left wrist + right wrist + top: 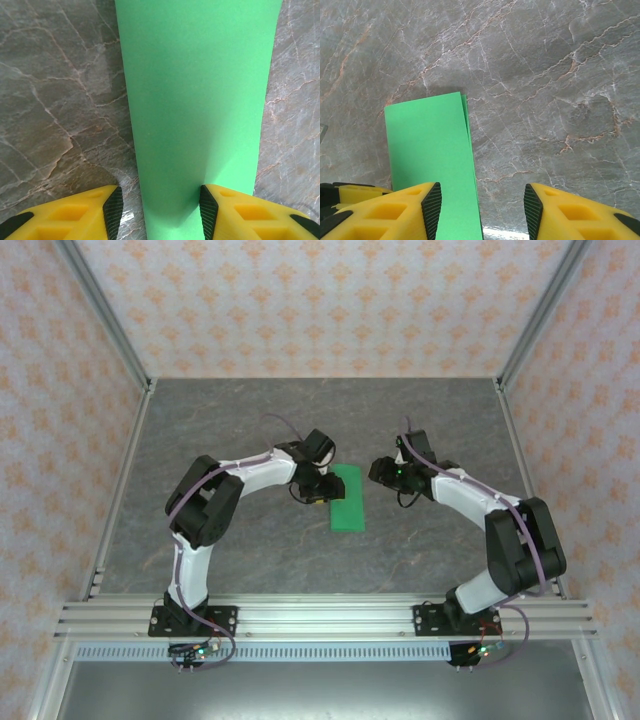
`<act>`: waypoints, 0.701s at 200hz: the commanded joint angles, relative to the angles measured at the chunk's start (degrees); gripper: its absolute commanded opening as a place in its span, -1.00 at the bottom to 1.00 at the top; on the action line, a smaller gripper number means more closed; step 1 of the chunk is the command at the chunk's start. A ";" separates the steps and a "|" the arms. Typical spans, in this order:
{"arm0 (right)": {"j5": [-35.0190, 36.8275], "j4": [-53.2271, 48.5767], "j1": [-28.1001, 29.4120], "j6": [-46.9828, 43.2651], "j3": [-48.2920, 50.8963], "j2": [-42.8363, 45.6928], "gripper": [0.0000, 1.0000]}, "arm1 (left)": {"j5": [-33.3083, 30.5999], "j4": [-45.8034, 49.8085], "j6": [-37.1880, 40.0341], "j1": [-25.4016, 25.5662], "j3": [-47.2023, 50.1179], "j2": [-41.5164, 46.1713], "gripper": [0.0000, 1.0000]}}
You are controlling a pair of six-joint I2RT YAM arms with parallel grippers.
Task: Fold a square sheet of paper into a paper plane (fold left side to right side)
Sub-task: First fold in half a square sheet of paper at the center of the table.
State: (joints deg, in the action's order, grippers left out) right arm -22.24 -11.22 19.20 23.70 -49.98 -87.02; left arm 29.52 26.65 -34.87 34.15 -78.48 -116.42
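The square sheet of paper [348, 498] lies on the grey table [230, 420] between the two arms, folded into a narrow green rectangle. In the left wrist view both its ends are cut off by the frame. The left gripper [160, 207] stands half wide over it, and I cannot tell if a fingertip [210, 212] touches the paper. The right gripper [482, 205] is also parted and holds nothing. Its left finger hides one part of the paper, where two layers show slightly offset at the edge.

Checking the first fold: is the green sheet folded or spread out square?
Folded: the green sheet lies as a narrow rectangle; the right wrist view shows a second layer's edge.
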 commanded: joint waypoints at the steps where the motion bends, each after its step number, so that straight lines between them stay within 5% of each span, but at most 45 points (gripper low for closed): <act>1: 1.86 -1.61 -0.23 -1.00 0.41 1.64 0.01 | -1.26 1.52 0.85 1.53 -1.28 -2.80 -0.02; 140: 1.07 -1.95 -0.17 -0.96 0.67 1.68 0.00 | -2.18 2.27 1.03 1.88 -1.99 -3.73 -0.02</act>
State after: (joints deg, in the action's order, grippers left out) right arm -22.02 -12.08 19.20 23.68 -49.93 -86.83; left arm 28.29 28.84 -34.46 34.68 -80.20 -117.27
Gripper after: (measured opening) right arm 0.502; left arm 0.490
